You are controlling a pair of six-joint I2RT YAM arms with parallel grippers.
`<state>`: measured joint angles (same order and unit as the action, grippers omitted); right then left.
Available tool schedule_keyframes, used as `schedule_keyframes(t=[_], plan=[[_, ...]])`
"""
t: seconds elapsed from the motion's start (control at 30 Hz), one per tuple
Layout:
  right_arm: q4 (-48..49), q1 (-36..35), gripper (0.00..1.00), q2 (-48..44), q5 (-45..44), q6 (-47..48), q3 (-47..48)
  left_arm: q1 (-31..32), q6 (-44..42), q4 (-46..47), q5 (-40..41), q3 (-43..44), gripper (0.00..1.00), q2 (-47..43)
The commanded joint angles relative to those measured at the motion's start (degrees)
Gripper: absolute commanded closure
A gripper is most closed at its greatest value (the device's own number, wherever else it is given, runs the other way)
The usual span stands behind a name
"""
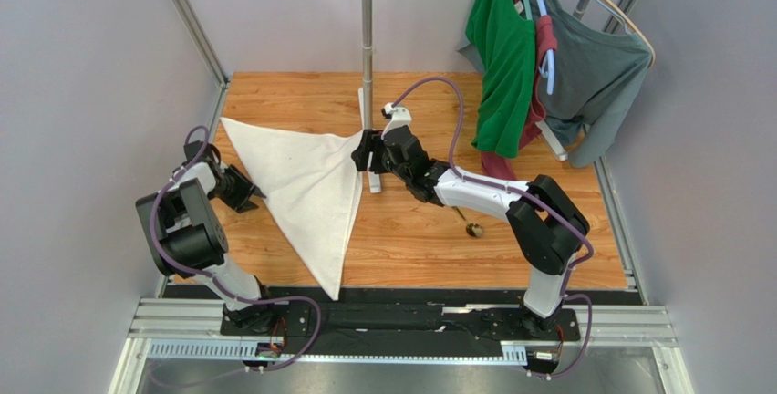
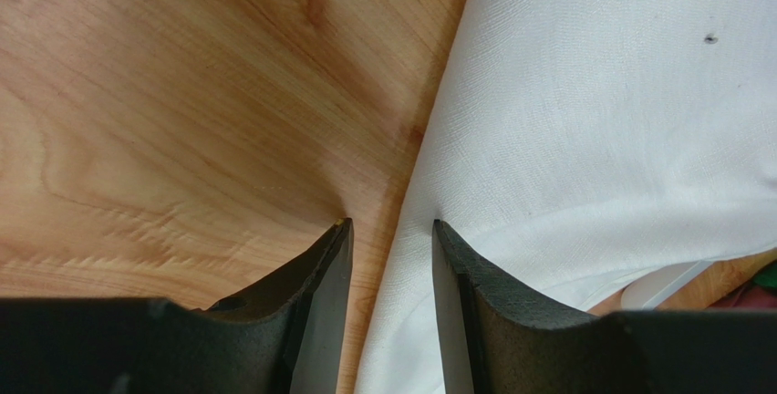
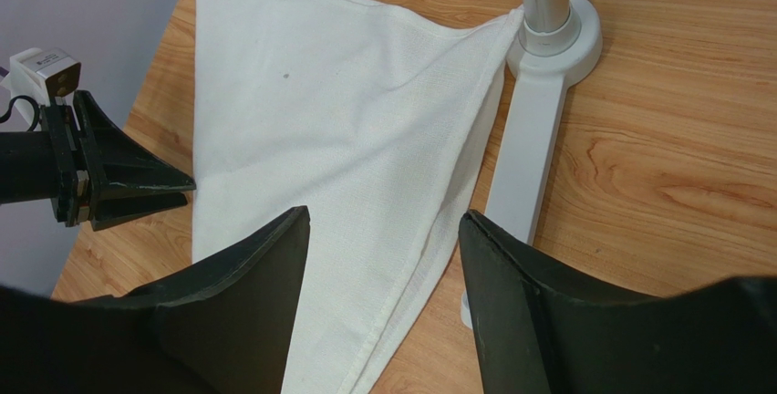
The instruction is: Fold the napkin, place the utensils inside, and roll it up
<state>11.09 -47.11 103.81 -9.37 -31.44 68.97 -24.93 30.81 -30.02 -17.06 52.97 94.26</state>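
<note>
1. The napkin (image 1: 301, 189) lies flat on the left half of the wooden table (image 1: 547, 248), folded into a triangle. One corner is at the far left, one is near the front edge, and one is at the right, touching the foot of the white pole stand (image 1: 367, 66).
2. The left end effector (image 2: 390, 225) sits low at the napkin's left edge with its jaws narrowly apart. One finger is over bare wood and the other over cloth. The hem runs through the gap between them and nothing is pinched.
3. The right end effector (image 3: 383, 216) hovers above the napkin's right corner, just beside the stand's foot, with its jaws wide and empty.
4. The spoon (image 1: 472, 227) lies on bare wood to the right of the napkin, well apart from it and partly under the right forearm. Its handle points towards the far left and its brassy bowl is nearer.
5. A green shirt (image 1: 500, 57) and a grey shirt (image 1: 597, 75) hang at the far right.
</note>
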Motion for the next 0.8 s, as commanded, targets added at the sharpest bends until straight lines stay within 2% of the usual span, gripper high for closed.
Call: schedule_keyframes(t=[0.0,0.33,0.47,0.53,0.7,0.73,0.77], plan=[[2.53,-0.17,0.35,-2.47,-0.3,0.77,0.02,0.76,1.18,2.42,0.18,2.22,0.53,0.75],[2.44,-0.17,0.35,-2.47,-0.13,0.94,0.11,2.86,1.89,0.76,3.78,4.07,0.55,1.8],[2.44,-0.17,0.35,-2.82,-0.13,0.94,0.11,4.01,1.54,-1.26,5.54,5.82,0.58,3.03],[2.35,-0.17,0.35,-2.91,-0.3,1.03,0.02,4.53,1.36,-1.97,6.25,6.35,0.64,3.47],[2.35,-0.08,0.35,-3.44,-0.57,1.29,-0.24,5.77,0.92,-3.64,8.18,7.94,0.65,4.62],[2.35,-0.08,0.35,-3.44,-0.57,1.29,-0.24,5.94,0.92,-3.64,8.44,8.02,0.66,4.79],[2.35,-0.08,0.35,-3.61,-0.57,1.29,-0.33,6.2,0.92,-4.16,8.62,8.46,0.76,5.06]])
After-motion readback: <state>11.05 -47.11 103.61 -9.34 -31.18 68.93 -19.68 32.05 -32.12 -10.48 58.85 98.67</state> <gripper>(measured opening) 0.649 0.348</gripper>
